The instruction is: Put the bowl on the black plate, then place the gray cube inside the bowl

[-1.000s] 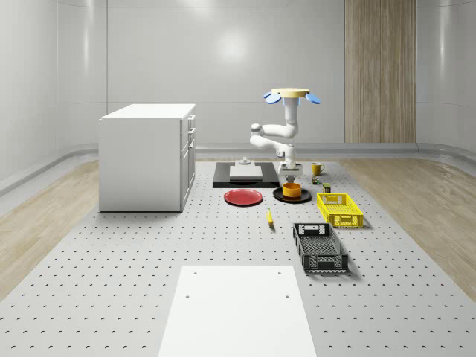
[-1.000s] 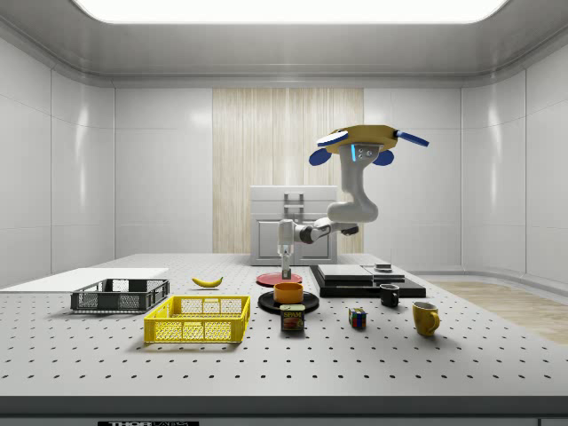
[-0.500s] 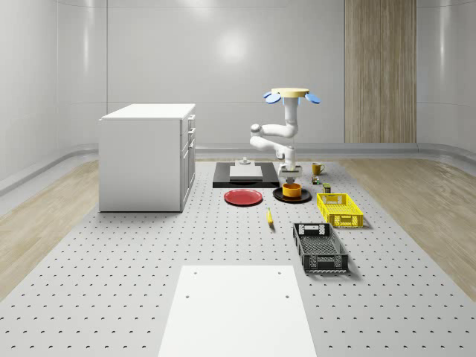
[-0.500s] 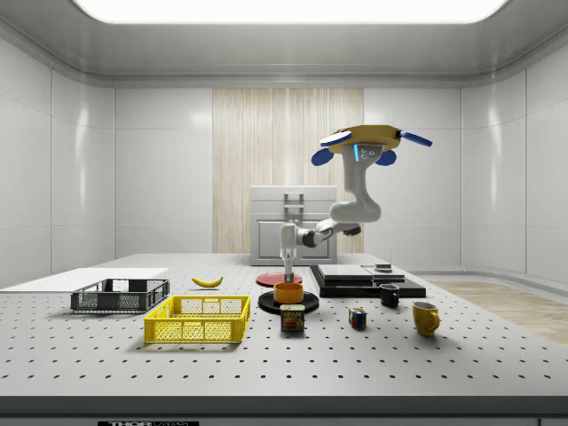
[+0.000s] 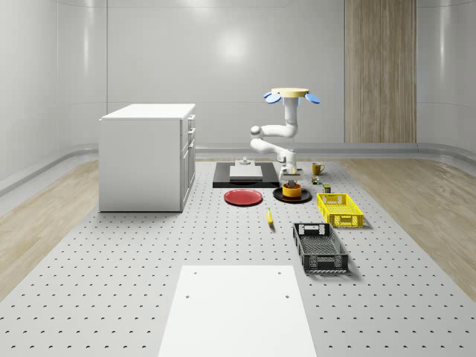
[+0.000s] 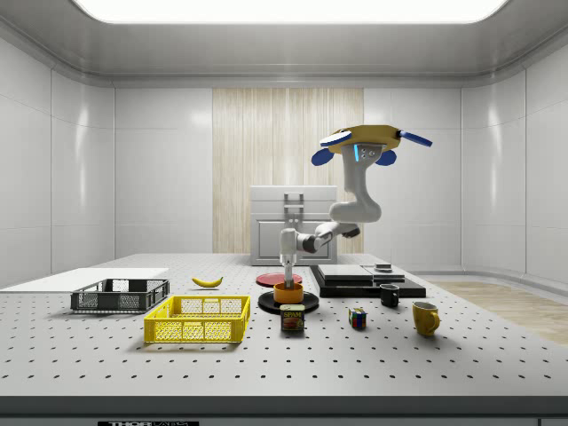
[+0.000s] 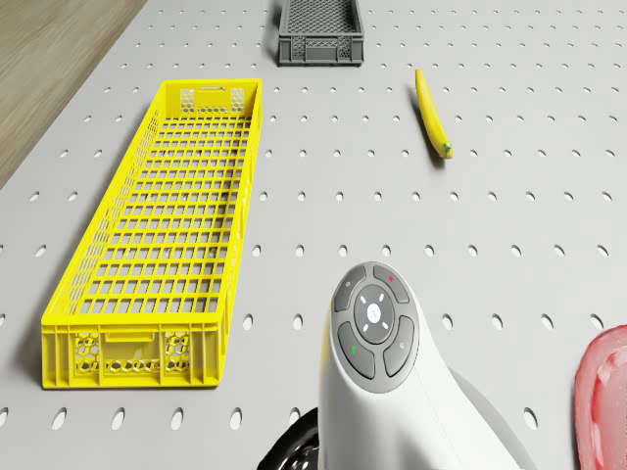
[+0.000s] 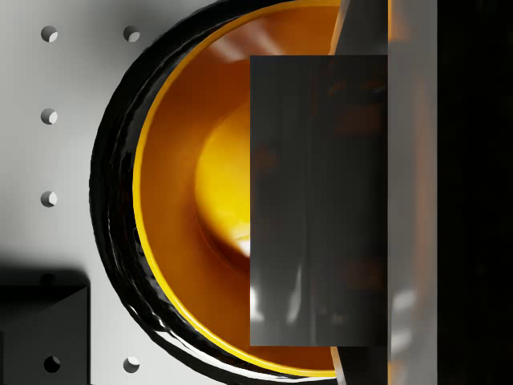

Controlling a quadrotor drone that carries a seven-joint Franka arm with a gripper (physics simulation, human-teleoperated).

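The orange bowl (image 5: 292, 191) (image 6: 288, 292) sits on the black plate (image 5: 279, 196) (image 6: 269, 304). The drone (image 5: 290, 94) (image 6: 368, 139) hovers above the table just behind the plate. Its arm reaches down, and the gripper (image 5: 291, 178) (image 6: 288, 270) hangs right over the bowl. In the wrist view the gray cube (image 8: 321, 200) is held against a finger (image 8: 413, 200), with the bowl's hollow (image 8: 192, 200) and the plate's rim (image 8: 112, 200) directly beneath. The gripper is shut on the cube, which is at or just above the bowl's rim.
Beside the black plate lies a red plate (image 5: 243, 197) (image 7: 602, 401). A yellow crate (image 5: 340, 209) (image 7: 157, 235), black crate (image 5: 320, 247) (image 7: 320, 29) and banana (image 5: 269, 216) (image 7: 431, 113) lie nearer the front. A white cabinet (image 5: 147, 156), black platform (image 5: 245, 175) and yellow mug (image 5: 317, 169) stand around.
The arm has bent lower, bringing the gripper with the cube down toward the bowl. The drone drifted slightly toward the side view's right.
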